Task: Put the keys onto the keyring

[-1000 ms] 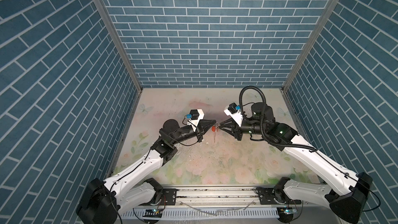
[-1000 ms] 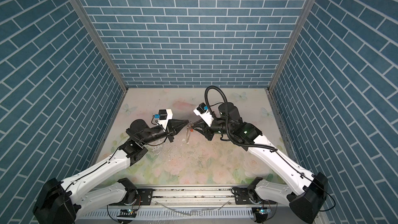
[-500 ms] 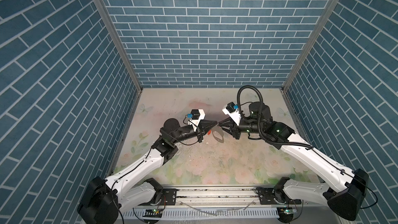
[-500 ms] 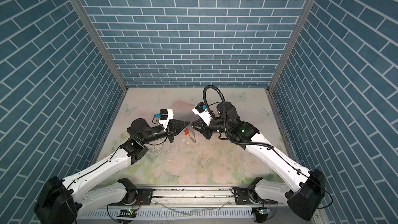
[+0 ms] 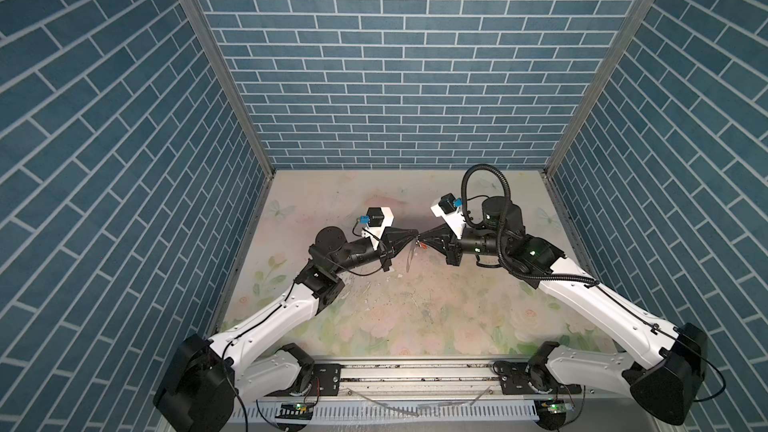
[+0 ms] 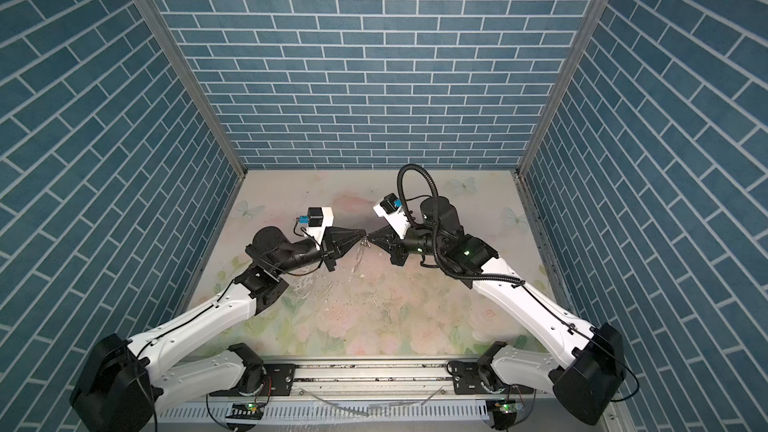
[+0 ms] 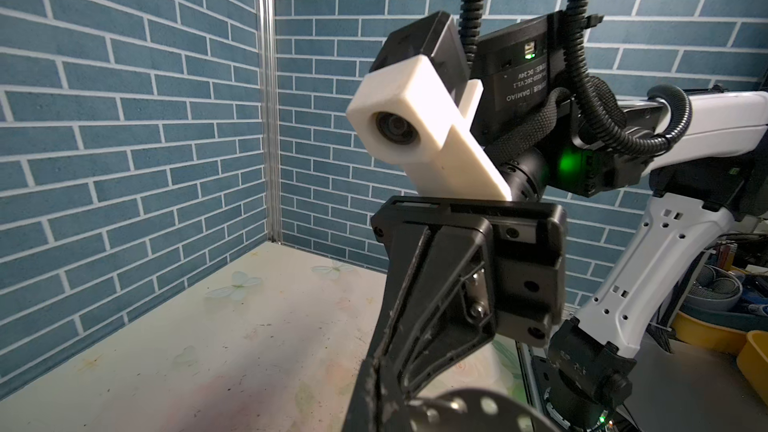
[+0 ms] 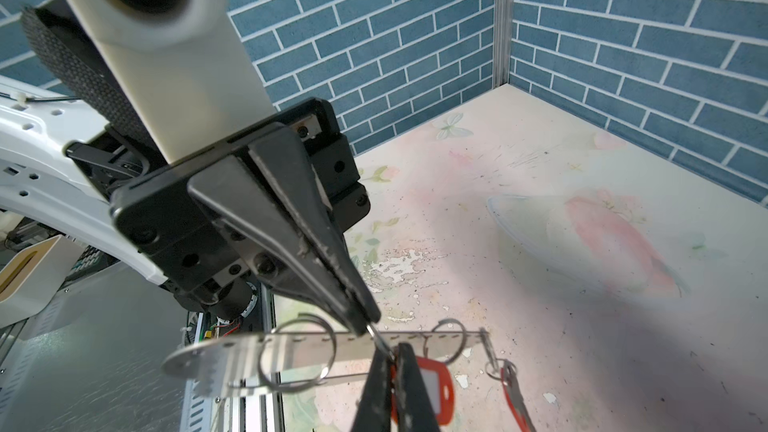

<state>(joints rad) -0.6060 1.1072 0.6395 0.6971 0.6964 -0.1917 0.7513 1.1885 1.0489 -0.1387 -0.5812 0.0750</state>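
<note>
Blue brick-pattern walls (image 5: 395, 76) close in a worn floral table (image 5: 374, 317), and the two arms meet tip to tip above its middle

The left gripper (image 8: 368, 322) has its fingers pinched shut on a thin silver ring at the edge of the keyring (image 8: 299, 347), a flat strip carried clear of the table. The right gripper (image 8: 392, 361) is closed too, its tips right at that same ring; what it pinches, if anything, I cannot tell. The keys (image 8: 438, 384), with red tags, hang close under the strip, one just behind the right fingers, one near the end
</note>
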